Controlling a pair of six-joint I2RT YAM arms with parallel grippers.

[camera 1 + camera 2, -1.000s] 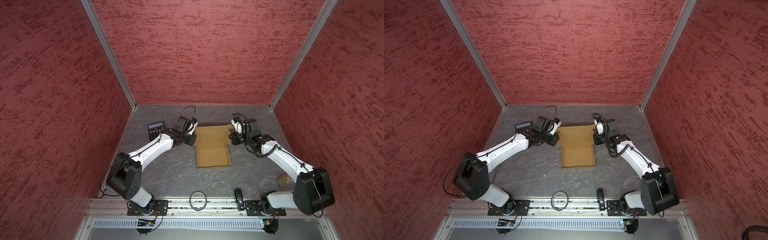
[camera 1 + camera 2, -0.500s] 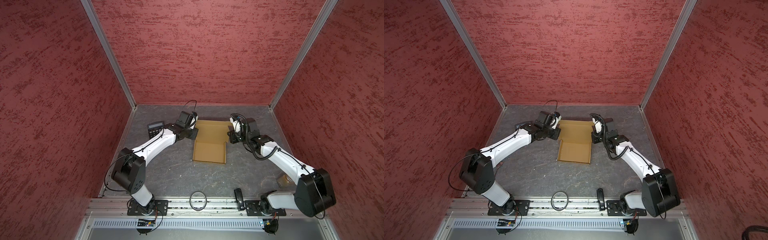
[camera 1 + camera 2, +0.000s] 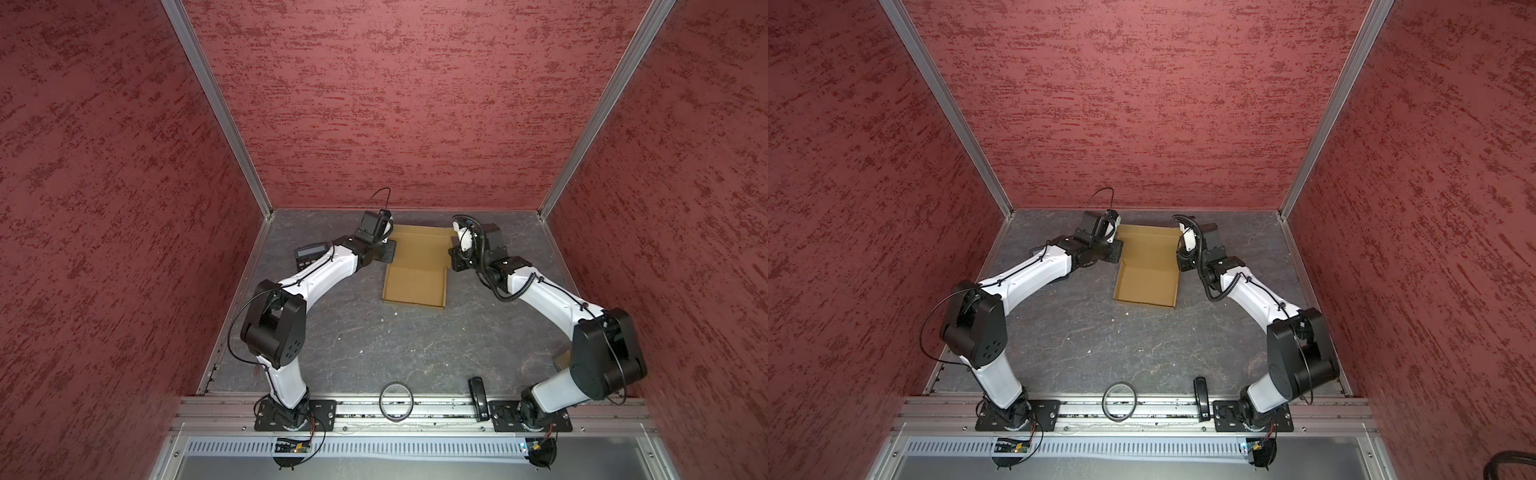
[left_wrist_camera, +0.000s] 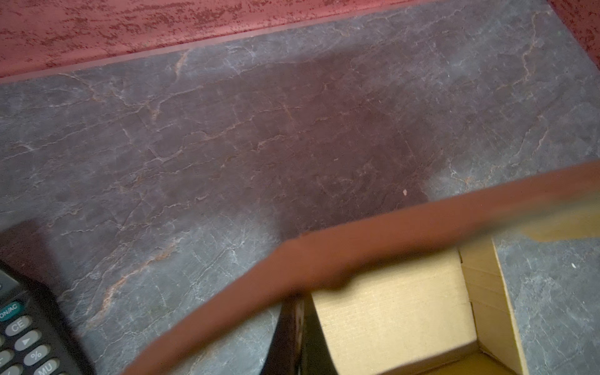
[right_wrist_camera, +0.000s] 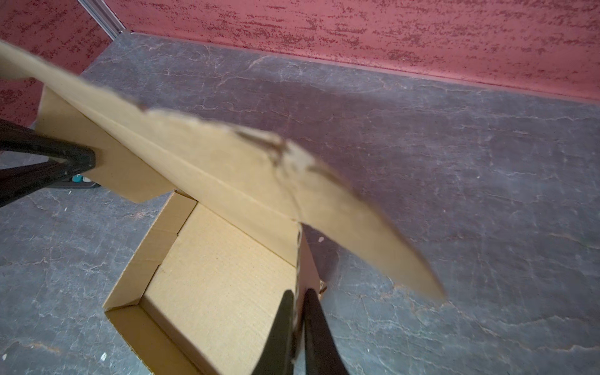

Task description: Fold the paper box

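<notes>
the table (image 3: pixel 374 345) is dark grey, slate-like, with pale veins and a few light specks. red rough-textured walls (image 3: pixel 415 104) close it in on the left, right and far sides, joined by aluminium corner posts (image 3: pixel 216 108). an aluminium rail (image 3: pixel 361 411) runs along the near edge and carries both arm bases, a dark ring (image 3: pixel 397 401) and a small black object (image 3: pixel 478 397).

the paper box (image 3: pixel 415 282) sits at the far middle of the table, its shallow tray open upward and its lid panel lifted on the far side, blurred in both wrist views. the left gripper (image 3: pixel 388 252) is pinched narrow on the box's left flap. the right gripper (image 5: pixel 298 311) is closed narrow on the lid's right flap. a calculator (image 3: pixel 309 255) lies just left of the left arm, near the left wall.
</notes>
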